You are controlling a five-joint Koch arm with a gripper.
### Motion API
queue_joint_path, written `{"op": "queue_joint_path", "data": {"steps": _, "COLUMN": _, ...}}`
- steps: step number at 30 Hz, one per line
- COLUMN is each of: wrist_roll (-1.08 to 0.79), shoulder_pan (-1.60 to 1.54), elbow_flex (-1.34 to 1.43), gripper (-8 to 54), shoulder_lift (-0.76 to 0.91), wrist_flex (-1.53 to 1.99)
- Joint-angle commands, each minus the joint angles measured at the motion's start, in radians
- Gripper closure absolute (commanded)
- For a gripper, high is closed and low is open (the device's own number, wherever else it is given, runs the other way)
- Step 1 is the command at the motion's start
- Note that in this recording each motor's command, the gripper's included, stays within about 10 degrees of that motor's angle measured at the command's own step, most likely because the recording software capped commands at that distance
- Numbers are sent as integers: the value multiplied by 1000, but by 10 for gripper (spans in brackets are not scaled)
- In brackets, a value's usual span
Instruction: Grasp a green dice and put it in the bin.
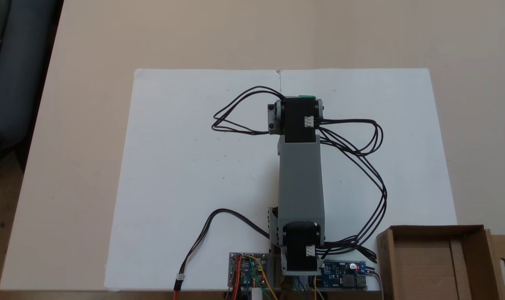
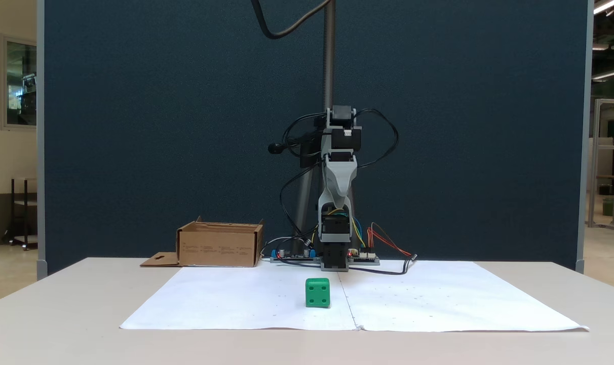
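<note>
Green plastic marks the dice (image 2: 317,292), a small cube with dimpled pips that sits on the white paper sheet (image 2: 438,304) in the middle of the tabletop (image 2: 59,314), near the sheet's centre crease and well apart from the cardboard bin (image 2: 219,245). From above, only a sliver of its green top (image 1: 307,97) peeks past the end of the arm (image 1: 300,175), which reaches out over it. The bin (image 1: 431,260) stands at the tabletop's near corner beside the arm's base and circuit boards (image 1: 248,268), its hang-hole flap folded outward. The jaws point down behind the arm's own body in both fixed views, so I cannot tell whether they are spread or closed; nothing appears held, since the dice rests on the paper. The cube looks light, rigid and smooth, so it may slip or skid if pinched off-centre. Flat opposite side faces offer the best hold, squarely across the middle, low enough to keep it from twisting out.
</note>
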Motion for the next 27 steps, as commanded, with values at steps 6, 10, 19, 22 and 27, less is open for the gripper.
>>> {"op": "queue_joint_path", "data": {"steps": 6, "wrist_roll": -135, "shoulder_pan": 37, "elbow_flex": -183, "gripper": -69, "shoulder_lift": -124, "wrist_flex": 48}}
{"op": "queue_joint_path", "data": {"steps": 10, "wrist_roll": -164, "shoulder_pan": 52, "elbow_flex": -201, "gripper": -68, "shoulder_lift": -170, "wrist_flex": 6}}
{"op": "queue_joint_path", "data": {"steps": 19, "wrist_roll": -227, "shoulder_pan": 138, "elbow_flex": -225, "gripper": -33, "shoulder_lift": -304, "wrist_flex": -86}}
{"op": "queue_joint_path", "data": {"steps": 22, "wrist_roll": -227, "shoulder_pan": 153, "elbow_flex": -245, "gripper": -28, "shoulder_lift": -345, "wrist_flex": -91}}
{"op": "queue_joint_path", "data": {"steps": 27, "wrist_roll": -227, "shoulder_pan": 172, "elbow_flex": -295, "gripper": -28, "shoulder_lift": -411, "wrist_flex": -91}}
